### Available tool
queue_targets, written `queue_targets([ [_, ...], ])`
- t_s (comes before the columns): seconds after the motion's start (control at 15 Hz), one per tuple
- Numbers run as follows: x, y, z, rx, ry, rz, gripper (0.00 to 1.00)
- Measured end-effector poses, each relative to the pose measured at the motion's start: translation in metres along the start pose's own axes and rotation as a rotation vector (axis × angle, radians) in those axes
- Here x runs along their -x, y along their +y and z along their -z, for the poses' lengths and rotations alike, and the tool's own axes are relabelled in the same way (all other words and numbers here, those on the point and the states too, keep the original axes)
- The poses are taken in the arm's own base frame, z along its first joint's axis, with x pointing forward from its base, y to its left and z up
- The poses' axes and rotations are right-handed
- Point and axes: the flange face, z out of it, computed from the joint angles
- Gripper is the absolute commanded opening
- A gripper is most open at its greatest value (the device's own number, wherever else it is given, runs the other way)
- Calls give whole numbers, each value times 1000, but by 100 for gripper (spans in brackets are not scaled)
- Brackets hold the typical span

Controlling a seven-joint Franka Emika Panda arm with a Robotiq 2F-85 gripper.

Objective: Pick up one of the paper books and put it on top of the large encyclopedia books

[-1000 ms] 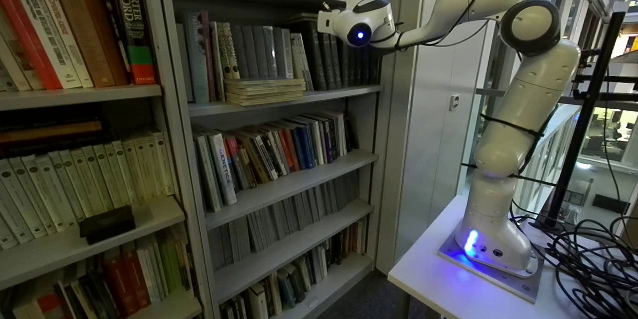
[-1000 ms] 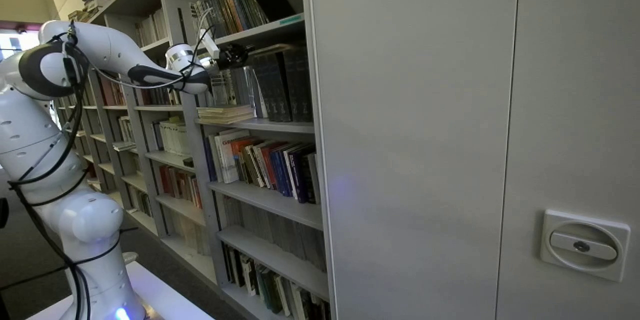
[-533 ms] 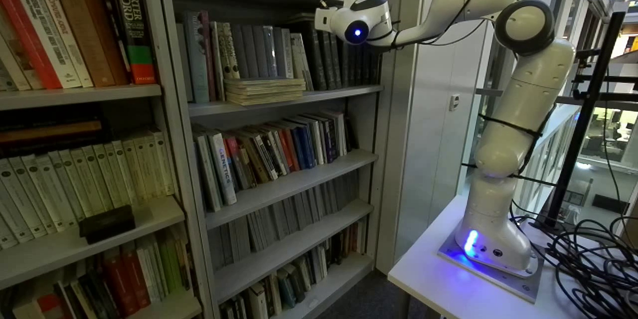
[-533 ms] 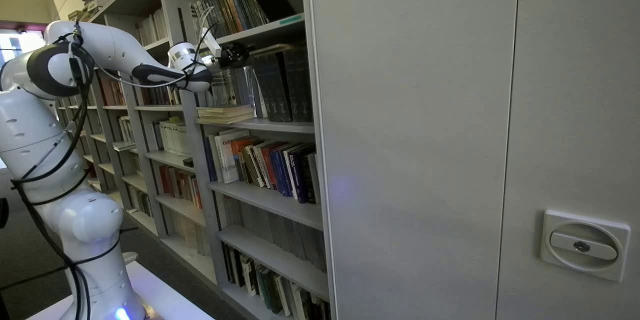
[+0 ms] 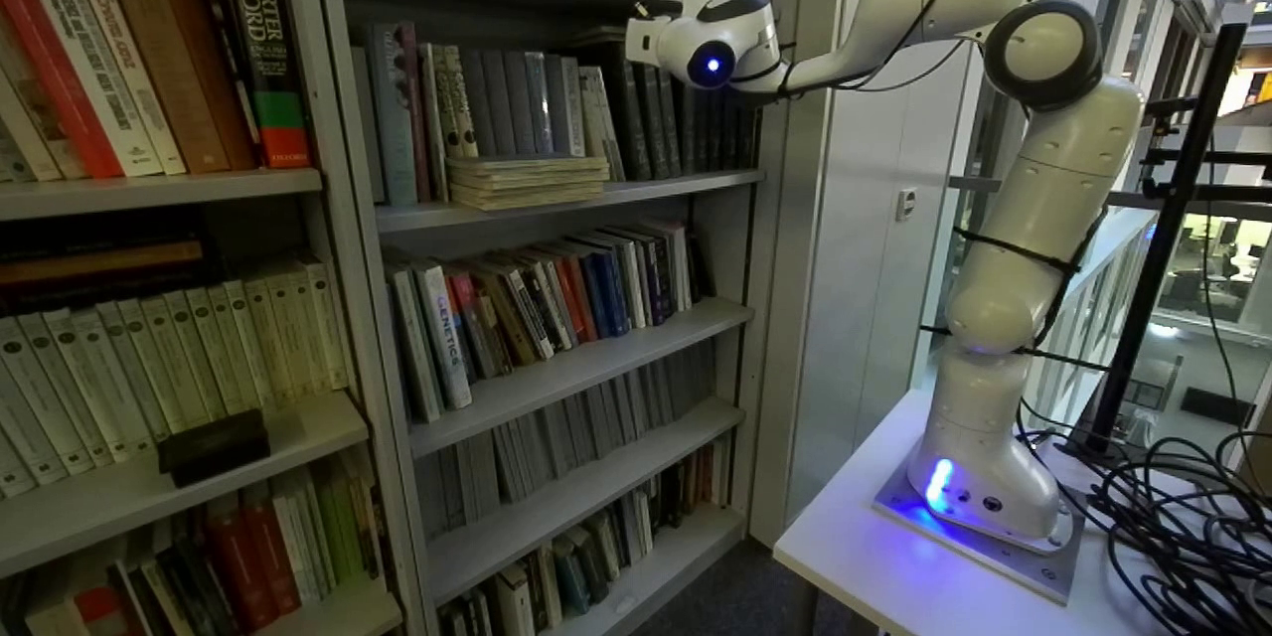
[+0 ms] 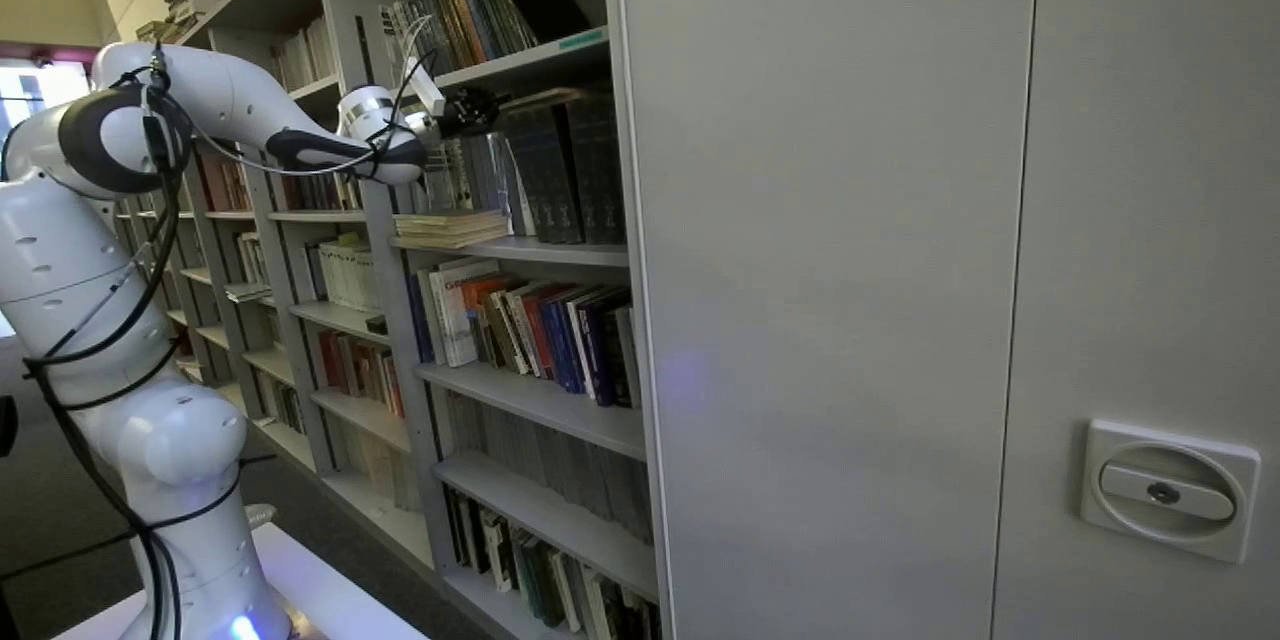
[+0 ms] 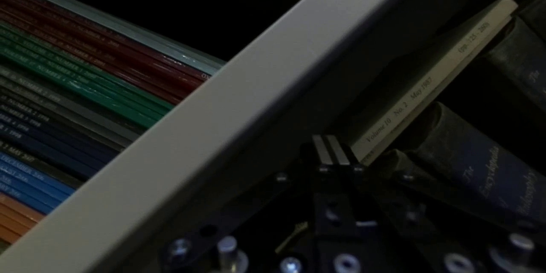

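Arm: one white robot arm (image 5: 1053, 169), standing on one bench (image 5: 845, 537). Jaws: two fingertips (image 7: 322, 150), fully closed together, gripping nothing; they sit at the end of one paper book (image 7: 426, 85), contact undetermined. That book, marked May 1987, lies across the tops of at least two encyclopedia volumes (image 7: 497, 177). On the same shelf (image 5: 686, 186), in both exterior views, one stack of paper books (image 5: 527, 184); copies not countable. Next bay: one black box (image 5: 215, 445). Also noted: one cabinet handle (image 6: 1168, 492).
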Motion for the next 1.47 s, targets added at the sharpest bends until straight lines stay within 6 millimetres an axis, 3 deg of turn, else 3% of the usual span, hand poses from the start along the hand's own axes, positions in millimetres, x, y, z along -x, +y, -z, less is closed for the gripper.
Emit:
queue_targets([
  [1.47, -9, -2, 6, -16, 45, -14, 0],
])
